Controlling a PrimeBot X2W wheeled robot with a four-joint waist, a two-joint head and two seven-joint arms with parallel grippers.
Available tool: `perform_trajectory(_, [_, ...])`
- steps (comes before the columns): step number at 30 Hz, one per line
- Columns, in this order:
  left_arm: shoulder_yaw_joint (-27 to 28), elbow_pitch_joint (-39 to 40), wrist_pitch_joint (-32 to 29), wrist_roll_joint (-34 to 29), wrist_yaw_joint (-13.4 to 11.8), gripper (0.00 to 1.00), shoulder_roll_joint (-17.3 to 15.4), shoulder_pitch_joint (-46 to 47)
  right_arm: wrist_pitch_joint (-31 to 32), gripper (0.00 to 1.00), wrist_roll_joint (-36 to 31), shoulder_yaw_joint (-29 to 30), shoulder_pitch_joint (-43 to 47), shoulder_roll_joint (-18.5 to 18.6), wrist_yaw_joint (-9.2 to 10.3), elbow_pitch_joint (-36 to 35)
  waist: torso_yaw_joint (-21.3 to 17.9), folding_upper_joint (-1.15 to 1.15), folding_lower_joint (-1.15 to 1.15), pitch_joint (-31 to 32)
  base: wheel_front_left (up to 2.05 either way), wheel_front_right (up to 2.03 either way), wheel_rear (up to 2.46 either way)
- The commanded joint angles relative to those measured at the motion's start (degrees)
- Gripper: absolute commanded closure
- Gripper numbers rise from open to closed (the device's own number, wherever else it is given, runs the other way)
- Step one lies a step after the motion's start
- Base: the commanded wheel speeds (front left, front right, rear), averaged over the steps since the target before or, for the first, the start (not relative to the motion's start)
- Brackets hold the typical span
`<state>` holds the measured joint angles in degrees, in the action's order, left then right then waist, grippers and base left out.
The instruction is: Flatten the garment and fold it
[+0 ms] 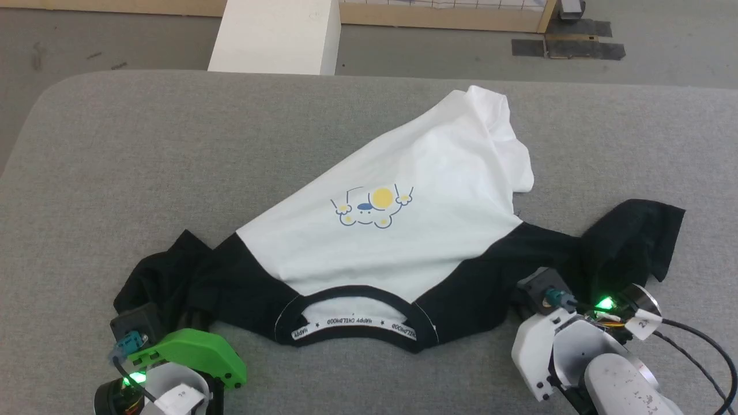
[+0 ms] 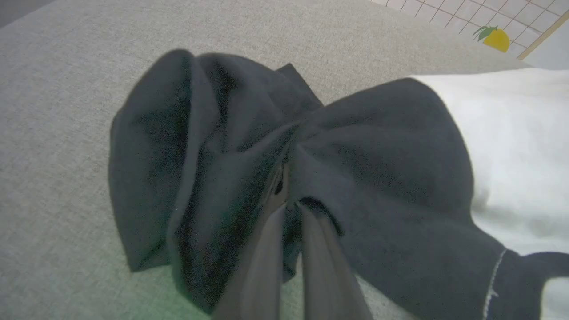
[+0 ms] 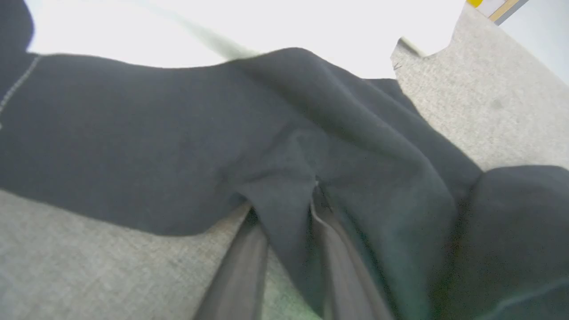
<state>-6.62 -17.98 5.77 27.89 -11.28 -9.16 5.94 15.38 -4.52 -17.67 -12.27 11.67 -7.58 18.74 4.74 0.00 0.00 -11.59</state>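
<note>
We pinch the T-shirt [image 1: 403, 173] by its black sleeves [image 1: 173, 276], left gripper [image 2: 289, 205] at 7 o'clock, right gripper [image 3: 306, 192] at 5, hem [image 1: 490, 121] bunched toward 1: neither flat nor folded yet.

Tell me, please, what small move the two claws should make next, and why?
Probably draw both claws apart, sideways. The left claw pinches one black sleeve and the right claw the other, yet both sleeves lie bunched and the T-shirt's white body slants wrinkled towards the far right.
</note>
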Motion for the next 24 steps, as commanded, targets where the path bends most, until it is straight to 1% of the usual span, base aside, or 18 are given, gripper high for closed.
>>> perform_trajectory(1, [-0.19, -0.47, 0.64, 0.96, 0.33, 1.0, 0.08, 0.67, 0.75, 1.0, 1.01, 1.0, 1.07, -0.54, 0.09, 1.54, 0.02, 0.0, 0.0, 0.67, 0.0, 0.0, 0.0])
perform_trajectory(4, [-0.33, -0.85, 1.07, 1.1, 0.67, 1.0, -0.02, 0.25, 0.11, 1.0, 2.65, 3.54, 2.85, -1.92, 0.09, 0.51, -0.18, 0.0, 0.0, 2.18, 0.0, 0.0, 0.0])
perform_trajectory(8, [-0.07, 0.65, 1.81, 1.48, 1.13, 1.0, -0.51, -0.87, -1.62, 1.0, 4.03, 7.85, 5.89, -3.95, 0.09, -3.92, -1.03, 0.0, 0.0, 4.87, 0.0, 0.0, 0.0])
perform_trajectory(12, [0.59, 4.89, 2.09, 2.24, 2.12, 1.0, -1.69, -1.77, -2.77, 1.0, 4.85, 10.91, 8.59, -5.35, 0.09, -10.86, -2.28, 0.0, 0.0, 7.15, 0.0, 0.0, 0.0])
perform_trajectory(15, [0.76, 10.34, 1.18, 2.91, 2.81, 1.0, -2.52, -1.75, -2.62, 1.0, 4.86, 13.05, 10.05, -5.89, 0.09, -17.31, -3.18, 0.0, 0.0, 8.32, 0.0, 0.0, 0.0])
perform_trajectory(18, [0.54, 15.92, -0.81, 3.49, 3.45, 1.0, -3.49, -1.21, -1.61, 1.0, 5.03, 14.8, 10.81, -6.04, 0.09, -22.99, -3.86, 0.0, 0.0, 8.95, 0.0, 0.0, 0.0])
perform_trajectory(20, [0.15, 19.67, -2.79, 3.87, 3.86, 1.0, -4.24, -0.4, -0.25, 1.0, 5.25, 15.5, 10.76, -5.33, 0.09, -26.29, -4.29, 0.0, 0.0, 8.97, 0.0, 0.0, 0.0])
perform_trajectory(24, [-0.82, 26.51, -8.15, 4.85, 4.65, 1.0, -6.0, 3.08, 3.32, 1.0, 6.84, 16.17, 8.5, -2.66, 0.09, -32.1, -5.18, 0.0, 0.0, 7.73, 0.0, 0.0, 0.0])
